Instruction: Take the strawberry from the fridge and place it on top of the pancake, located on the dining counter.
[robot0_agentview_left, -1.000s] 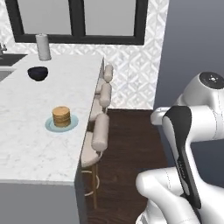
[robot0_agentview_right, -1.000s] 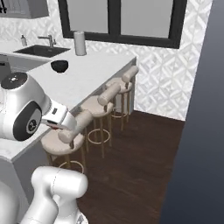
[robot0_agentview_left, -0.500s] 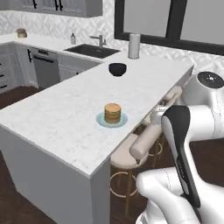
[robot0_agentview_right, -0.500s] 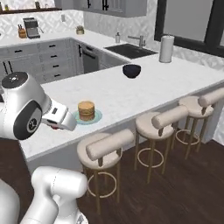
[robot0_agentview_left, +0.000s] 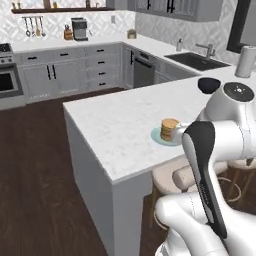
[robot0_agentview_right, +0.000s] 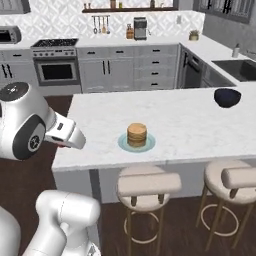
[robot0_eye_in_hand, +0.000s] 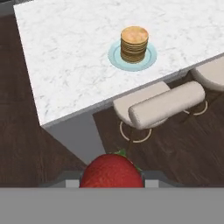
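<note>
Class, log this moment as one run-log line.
gripper: shut on strawberry | pancake: bare, on dining counter | placement: not yet done

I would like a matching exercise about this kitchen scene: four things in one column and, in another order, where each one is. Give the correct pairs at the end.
Things:
1. strawberry
2. pancake
3. dark bowl
4. nearest stool

Places:
A. on the floor, tucked under the edge of the dining counter
B. between the fingers of the gripper
C. on the pale teal plate
D. on the counter top, far towards the sink end

Pairs: 1-B, 2-C, 3-D, 4-A
</note>
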